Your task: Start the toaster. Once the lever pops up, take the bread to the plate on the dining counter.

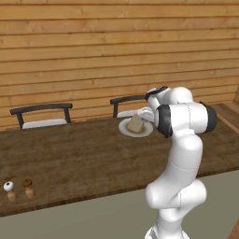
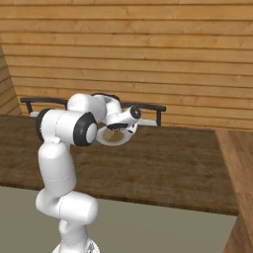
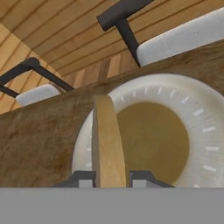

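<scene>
Two dark-framed chairs (image 1: 42,115) (image 1: 127,106) against plank wall (image 1: 93,46); salt, pepper shakers (image 1: 18,189) (near corner).

The arm (image 1: 179,154) rose upright, then bent forward at the elbow. Its pincer (image 3: 111,178) reached out low, fingers (image 3: 83,179) parted slightly around a bread slice (image 3: 106,140).

Glossy whitish plate (image 3: 199,131) – matt wood-grain dining counter (image 1: 84,154).

On view are 1 slice of bread (image 1: 136,124), 1 plate (image 1: 126,129), 1 dining counter (image 1: 84,158), 2 chairs (image 1: 43,114) with dark backs, and 2 shakers (image 1: 9,190), 1 white-topped and 1 brown-topped.
</scene>
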You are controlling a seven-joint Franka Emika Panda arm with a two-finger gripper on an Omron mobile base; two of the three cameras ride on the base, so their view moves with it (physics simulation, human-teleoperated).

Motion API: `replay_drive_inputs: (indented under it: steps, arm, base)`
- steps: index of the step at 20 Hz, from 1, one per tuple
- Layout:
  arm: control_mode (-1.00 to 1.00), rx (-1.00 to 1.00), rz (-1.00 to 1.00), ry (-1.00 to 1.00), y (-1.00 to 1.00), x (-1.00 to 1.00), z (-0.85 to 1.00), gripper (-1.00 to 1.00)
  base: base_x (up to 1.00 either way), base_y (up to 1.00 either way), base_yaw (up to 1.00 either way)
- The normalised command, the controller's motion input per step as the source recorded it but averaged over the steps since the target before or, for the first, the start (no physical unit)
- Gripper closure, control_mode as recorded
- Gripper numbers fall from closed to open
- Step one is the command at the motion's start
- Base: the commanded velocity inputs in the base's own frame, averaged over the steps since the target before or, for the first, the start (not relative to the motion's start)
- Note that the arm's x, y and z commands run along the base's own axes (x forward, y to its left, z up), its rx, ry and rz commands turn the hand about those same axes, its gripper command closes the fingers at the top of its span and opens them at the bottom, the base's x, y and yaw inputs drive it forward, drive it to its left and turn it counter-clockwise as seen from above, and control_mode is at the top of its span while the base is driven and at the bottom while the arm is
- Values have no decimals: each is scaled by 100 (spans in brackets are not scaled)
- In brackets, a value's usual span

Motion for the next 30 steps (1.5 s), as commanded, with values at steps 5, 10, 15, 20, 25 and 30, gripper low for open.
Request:
replay_drive_inputs:
  steps: [5,10,15,20,25,30]
  arm:
    - [-100,0,0,1,0,25,0,-100]
    - [-100,0,0,0,-8,20,1,-100]
    - [-100,0,0,-1,-39,4,11,-100]
    - [-100,-7,-3,-6,-7,0,0,-100]
    - [-100,-10,-8,-6,2,0,5,-100]
    - [-100,-10,-10,-12,0,-5,24,-100]
  base:
    - [0,0,0]
    - [0,0,0]
    - [0,0,0]
    - [0,0,0]
    - [0,0,0]
    - [0,0,0]
